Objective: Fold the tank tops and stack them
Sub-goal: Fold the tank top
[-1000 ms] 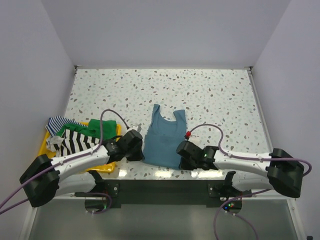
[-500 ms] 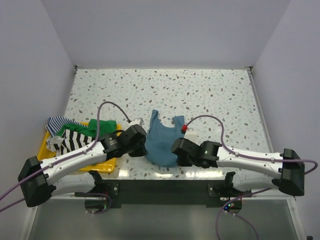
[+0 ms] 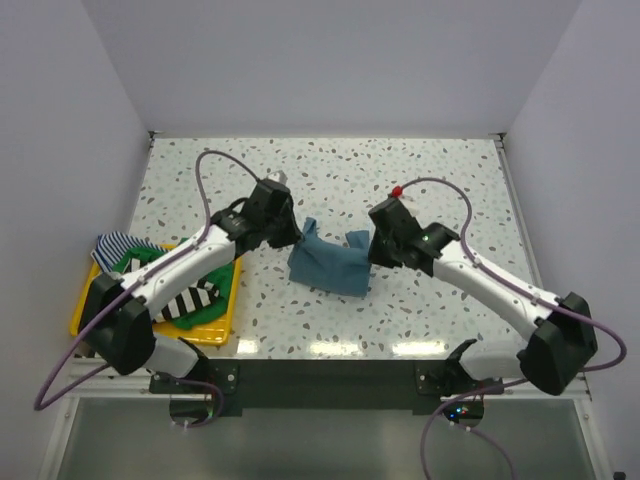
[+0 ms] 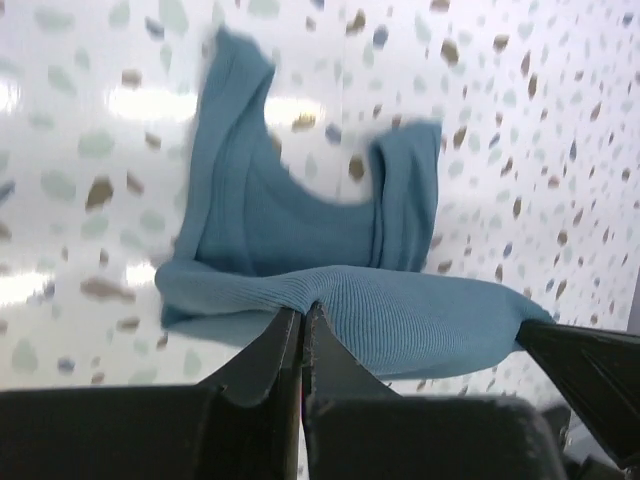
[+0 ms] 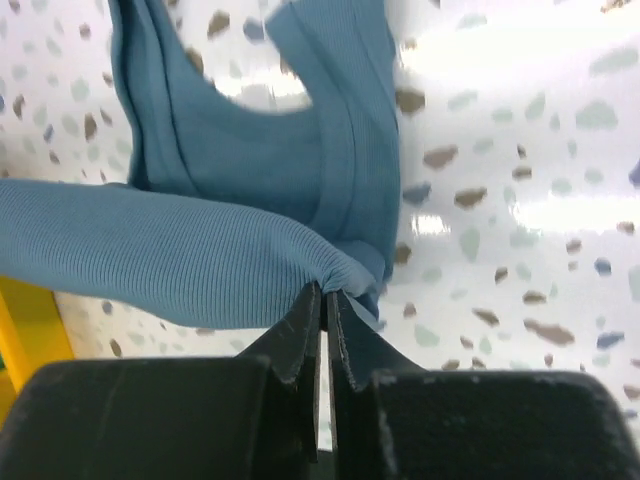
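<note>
A teal-blue tank top (image 3: 330, 265) lies mid-table, its lower hem lifted and carried over its straps. My left gripper (image 3: 294, 234) is shut on the hem's left corner (image 4: 300, 300); my right gripper (image 3: 372, 245) is shut on the right corner (image 5: 335, 275). Between them the hem hangs as a taut ribbed band (image 4: 420, 315), with the straps and scooped neck (image 5: 290, 130) flat on the table beneath. More tank tops sit piled at the left: a black-and-white striped one (image 3: 185, 300), a green one (image 3: 175, 260) and a thin blue-striped one (image 3: 115, 245).
A yellow tray (image 3: 215, 325) at the near left holds the pile of tops. The speckled tabletop (image 3: 440, 190) stretches back to white walls. Purple cables loop above both arms.
Both grippers have carried the teal top's near hem away from the table's front edge toward the back, folding the top over on itself. Both arms now reach farther out.
</note>
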`<state>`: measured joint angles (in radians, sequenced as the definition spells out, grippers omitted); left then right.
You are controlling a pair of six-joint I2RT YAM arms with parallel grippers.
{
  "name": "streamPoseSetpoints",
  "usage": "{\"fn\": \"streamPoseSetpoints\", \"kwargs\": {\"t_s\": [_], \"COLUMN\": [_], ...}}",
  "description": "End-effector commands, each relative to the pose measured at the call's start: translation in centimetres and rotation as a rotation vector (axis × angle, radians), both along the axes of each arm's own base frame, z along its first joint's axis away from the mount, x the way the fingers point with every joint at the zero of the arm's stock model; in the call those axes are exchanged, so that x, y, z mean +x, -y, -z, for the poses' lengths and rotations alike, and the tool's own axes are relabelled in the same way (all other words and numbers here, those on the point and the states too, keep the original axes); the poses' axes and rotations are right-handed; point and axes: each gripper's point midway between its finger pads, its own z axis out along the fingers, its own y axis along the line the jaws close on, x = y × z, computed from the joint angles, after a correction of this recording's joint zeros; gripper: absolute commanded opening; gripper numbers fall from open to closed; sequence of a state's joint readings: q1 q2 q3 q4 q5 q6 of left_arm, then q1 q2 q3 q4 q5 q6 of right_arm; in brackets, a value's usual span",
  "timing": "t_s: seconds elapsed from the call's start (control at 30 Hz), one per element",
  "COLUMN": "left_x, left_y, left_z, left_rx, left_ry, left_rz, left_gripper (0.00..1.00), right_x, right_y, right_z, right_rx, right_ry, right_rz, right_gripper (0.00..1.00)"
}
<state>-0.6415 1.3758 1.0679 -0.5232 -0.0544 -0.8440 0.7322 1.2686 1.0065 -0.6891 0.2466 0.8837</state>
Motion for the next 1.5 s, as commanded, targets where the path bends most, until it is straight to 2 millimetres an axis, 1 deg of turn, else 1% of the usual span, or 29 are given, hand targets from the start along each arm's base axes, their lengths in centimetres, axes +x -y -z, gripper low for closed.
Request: {"fn": "streamPoseSetpoints", "kwargs": {"t_s": [0.0, 0.03, 0.07, 0.1, 0.13, 0.17, 0.2, 0.23, 0.27, 0.3, 0.33, 0.4, 0.43, 0.47, 0.5, 0.53, 0.57, 0.6, 0.63, 0.67, 0.7, 0.73, 0.8, 0.83, 0.9, 0.93, 1.03, 1.23, 1.47], "left_x": [7.6, 9.0, 11.5, 13.1, 14.8, 16.9, 17.9, 18.9, 19.8, 20.2, 20.4, 19.9, 19.6, 18.9, 18.4, 17.8, 16.8, 16.2, 15.0, 14.6, 13.6, 12.4, 11.1, 10.4, 9.2, 8.4, 6.9, 5.9, 6.0], "left_y": [2.1, 2.5, 3.5, 3.8, 3.6, 4.3, 4.2, 3.8, 4.0, 3.4, 2.9, 2.2, 1.6, 1.2, 1.1, 1.0, 0.7, 0.6, 0.7, 1.1, 2.2, 2.6, 4.4, 4.7, 5.0, 4.6, 3.5, 2.0, 2.0], "left_z": [-2.3, -2.0, -0.8, -0.6, -0.2, -0.1, -0.1, -0.2, -1.2, -1.7, -2.8, -3.4, -4.2, -3.4, -3.2, -3.3, -1.9, -1.2, 0.0, 0.3, 0.4, 1.7, 2.3, 3.4, 4.9, 6.5, 8.9, 12.0, 12.7], "left_rx": [-0.079, -0.102, -0.099, -0.105, -0.108, -0.121, -0.116, -0.113, -0.118, -0.096, -0.089, -0.066, -0.053, -0.038, -0.041, -0.042, -0.025, -0.014, 0.003, 0.002, -0.011, -0.009, -0.022, -0.011, 0.007, 0.029, 0.051, 0.105, 0.112], "left_ry": [0.138, 0.137, 0.134, 0.146, 0.161, 0.195, 0.198, 0.207, 0.232, 0.251, 0.271, 0.27, 0.281, 0.254, 0.244, 0.241, 0.207, 0.187, 0.164, 0.167, 0.168, 0.148, 0.163, 0.147, 0.108, 0.072, 0.026, -0.041, -0.05], "left_rz": [0.001, 0.021, 0.024, 0.015, 0.008, 0.01, -0.001, -0.011, -0.012, -0.029, -0.042, -0.051, -0.071, -0.076, -0.08, -0.079, -0.078, -0.082, -0.066, -0.054, -0.016, 0.012, 0.064, 0.081, 0.085, 0.077, 0.03, -0.024, -0.028], "left_gripper": [0.03, 0.07, 0.12, 0.28, 0.37, 0.46, 0.54, 0.55, 0.56, 0.58, 0.58, 0.58, 0.57, 0.56, 0.51, 0.49, 0.47, 0.42, 0.4, 0.38, 0.36, 0.34, 0.32, 0.31, 0.29, 0.29, 0.27, 0.25, 0.25], "right_x": [6.4, 8.4, 9.9, 11.7, 13.5, 14.7, 15.7, 17.2, 17.5, 18.0, 18.3, 18.2, 17.5, 17.1, 16.5, 15.7, 15.1, 14.2, 13.4, 12.9, 12.1, 12.1, 12.1, 12.2, 12.5, 12.7, 12.7, 11.9, 11.4], "right_y": [0.5, 0.3, 0.4, 1.4, 1.2, 1.5, 2.0, 1.9, 2.1, 2.4, 2.6, 3.0, 3.1, 3.0, 2.5, 2.7, 2.5, 1.4, 1.2, 0.8, 0.5, 0.1, 0.1, 0.1, 0.3, 0.4, 0.5, 0.4, 0.8], "right_z": [-0.8, -1.8, 0.3, 0.6, -0.1, 0.0, 1.4, 0.1, 0.0, 0.0, -0.8, -1.3, -1.3, -1.2, -1.0, -0.4, 0.0, 0.4, 1.4, 2.1, 3.3, 4.4, 5.9, 6.3, 7.4, 7.7, 8.8, 11.0, 10.9], "right_rx": [0.035, 0.049, 0.022, 0.017, 0.021, 0.007, -0.022, -0.024, -0.039, -0.067, -0.08, -0.097, -0.097, -0.098, -0.103, -0.123, -0.127, -0.126, -0.125, -0.135, -0.15, -0.151, -0.166, -0.176, -0.206, -0.219, -0.243, -0.246, -0.256], "right_ry": [0.04, 0.066, 0.016, 0.017, 0.037, 0.046, 0.02, 0.055, 0.052, 0.06, 0.074, 0.087, 0.087, 0.089, 0.088, 0.081, 0.077, 0.076, 0.072, 0.064, 0.049, 0.036, 0.008, 0.004, -0.006, -0.007, -0.026, -0.079, -0.082], "right_rz": [-0.004, -0.006, 0.006, 0.035, 0.035, 0.048, 0.063, 0.057, 0.054, 0.061, 0.062, 0.069, 0.062, 0.058, 0.047, 0.055, 0.049, 0.026, 0.027, 0.022, 0.015, 0.008, 0.003, 0.001, -0.008, -0.006, -0.018, -0.038, -0.034], "right_gripper": [0.06, 0.09, 0.13, 0.27, 0.35, 0.44, 0.56, 0.6, 0.63, 0.69, 0.7, 0.67, 0.64, 0.61, 0.52, 0.45, 0.35, 0.33, 0.32, 0.32, 0.32, 0.32, 0.31, 0.31, 0.31, 0.31, 0.31, 0.33, 0.35]}}
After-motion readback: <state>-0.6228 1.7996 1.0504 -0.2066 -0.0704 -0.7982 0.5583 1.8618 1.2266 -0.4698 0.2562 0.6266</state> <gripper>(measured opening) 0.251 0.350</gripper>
